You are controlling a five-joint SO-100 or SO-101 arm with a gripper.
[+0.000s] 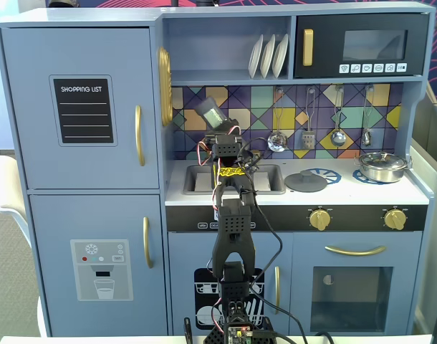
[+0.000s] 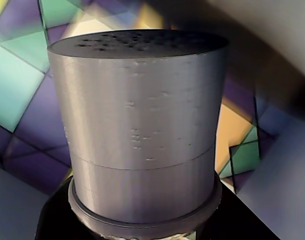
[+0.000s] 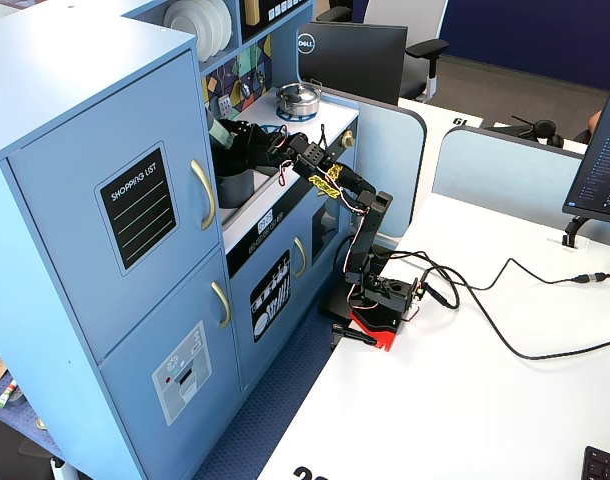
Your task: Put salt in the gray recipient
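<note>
My gripper is shut on the salt, a slim gray shaker with a pale green label. It holds the shaker tilted up to the left, above the counter and in front of the tiled back wall. In the wrist view the shaker's gray perforated cap fills the frame, with my black fingers around its base. In the side fixed view the shaker hangs just above the dark gray recipient, which stands in the sink. In the front fixed view the arm hides the pot.
A flat gray lid lies on the stovetop, and a shiny steel lidded pan stands at the right. Utensils hang on the back wall. A shelf with plates is close above the gripper. The sink is below.
</note>
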